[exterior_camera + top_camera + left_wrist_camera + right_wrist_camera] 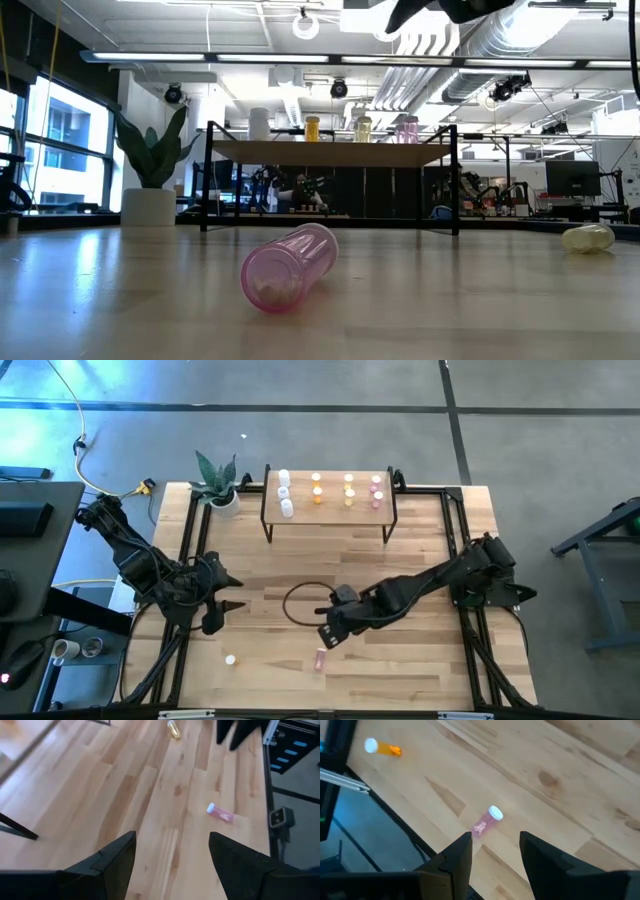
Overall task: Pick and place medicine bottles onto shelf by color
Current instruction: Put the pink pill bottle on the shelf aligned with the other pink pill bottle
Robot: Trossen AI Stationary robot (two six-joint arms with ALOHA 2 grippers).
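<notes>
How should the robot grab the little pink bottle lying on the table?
The pink bottle lies on its side, white cap at one end, with bare table all around it. Best is probably to come straight down from above and pinch the middle of its round body, fingers across its length so it cannot roll away. The right gripper hovers well above it, jaws apart and empty.

Three small bottles are well apart on the tabletop: a pink bottle (320,659), an orange bottle and a pale yellow bottle; white, orange, pale yellow and pink bottles stand upright on the light-wood shelf (330,510)
</notes>
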